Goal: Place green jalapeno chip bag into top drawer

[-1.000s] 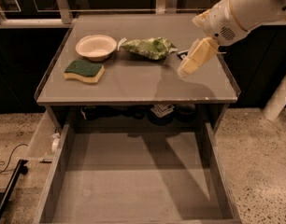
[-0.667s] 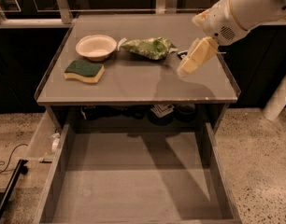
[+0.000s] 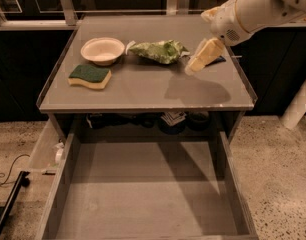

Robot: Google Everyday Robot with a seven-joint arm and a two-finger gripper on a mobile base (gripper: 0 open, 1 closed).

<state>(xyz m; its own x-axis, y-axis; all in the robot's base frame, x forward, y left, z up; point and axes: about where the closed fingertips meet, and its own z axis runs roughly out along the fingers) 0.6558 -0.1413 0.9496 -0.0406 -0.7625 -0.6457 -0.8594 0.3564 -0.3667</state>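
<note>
Green jalapeno chip bag (image 3: 159,51), long axis L-R; end effector (image 3: 193,67) by right end.

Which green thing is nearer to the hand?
The crumpled chip bag, just left of the hand over the table's right side; the sponge lies farther away.

The chip bag (image 3: 160,51) has bowl (image 3: 102,51) just left, claw (image 3: 197,65) hovering right.

Table (image 3: 143,91): bag (image 3: 160,50) lies at rear centre, bowl (image 3: 102,50) just left of it, sponge (image 3: 90,76) in front of bowl. Gripper (image 3: 191,69) hovers above table, just right of bag, not touching it, angled down-left. Dark packet (image 3: 219,60) partly hidden behind gripper. Drawer (image 3: 143,199) stands open below table front. 1 arm in view.
</note>
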